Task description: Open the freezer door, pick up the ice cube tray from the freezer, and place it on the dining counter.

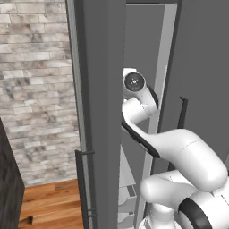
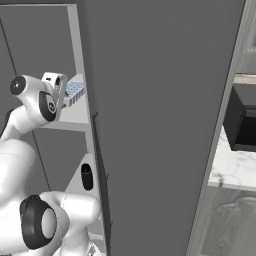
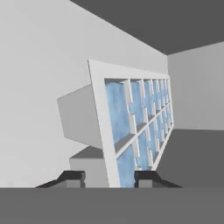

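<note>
The ice cube tray (image 3: pixel 135 127) stands right ahead of my gripper (image 3: pixel 109 178), its near rim between my half-open fingertips (image 3: pixel 72 177), not yet pinched. It looks light, stiff and slick; the rim is the handhold. Beyond, the freezer (image 3: pixel 39 78) walls crowd close.

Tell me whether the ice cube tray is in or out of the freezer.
In. The ice cube tray sits on a white shelf inside the freezer, with the gripper straddling its near edge.
</note>
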### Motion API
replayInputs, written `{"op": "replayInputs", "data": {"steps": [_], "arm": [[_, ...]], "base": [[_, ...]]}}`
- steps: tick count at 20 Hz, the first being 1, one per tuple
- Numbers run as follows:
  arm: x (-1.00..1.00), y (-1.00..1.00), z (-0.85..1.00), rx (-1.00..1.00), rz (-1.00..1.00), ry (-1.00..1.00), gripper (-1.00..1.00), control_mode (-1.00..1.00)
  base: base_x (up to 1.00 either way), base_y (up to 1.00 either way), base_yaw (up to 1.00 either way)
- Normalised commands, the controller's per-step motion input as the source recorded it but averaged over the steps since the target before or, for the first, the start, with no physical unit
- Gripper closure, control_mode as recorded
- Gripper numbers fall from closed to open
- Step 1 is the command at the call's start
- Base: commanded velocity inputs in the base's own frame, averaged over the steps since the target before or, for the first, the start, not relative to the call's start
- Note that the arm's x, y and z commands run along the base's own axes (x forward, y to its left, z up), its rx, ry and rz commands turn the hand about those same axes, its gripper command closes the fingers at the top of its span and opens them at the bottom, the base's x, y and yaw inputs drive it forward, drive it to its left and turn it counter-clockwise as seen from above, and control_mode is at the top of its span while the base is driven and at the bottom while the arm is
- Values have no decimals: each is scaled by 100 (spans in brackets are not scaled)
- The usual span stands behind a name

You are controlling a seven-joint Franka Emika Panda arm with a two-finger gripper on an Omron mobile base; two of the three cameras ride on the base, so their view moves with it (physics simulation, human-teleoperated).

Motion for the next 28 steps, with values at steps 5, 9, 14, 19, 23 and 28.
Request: {"op": "replayInputs", "data": {"steps": [5, 9, 14, 19, 23, 28], "arm": [[0, 0, 44, 0, 0, -4, 100, -100], [0, 0, 56, 0, 0, 0, 100, -100], [-22, 0, 51, 0, 0, 0, 100, -100], [-57, 0, 9, 0, 0, -3, 100, -100], [-79, 0, 2, 0, 1, -3, 100, -100], [-79, 0, 15, 0, 1, -1, 100, -100]], "base": [[0, 0, 0], [0, 0, 0], [0, 0, 0], [0, 0, 0], [0, 0, 0], [0, 0, 0]]}}
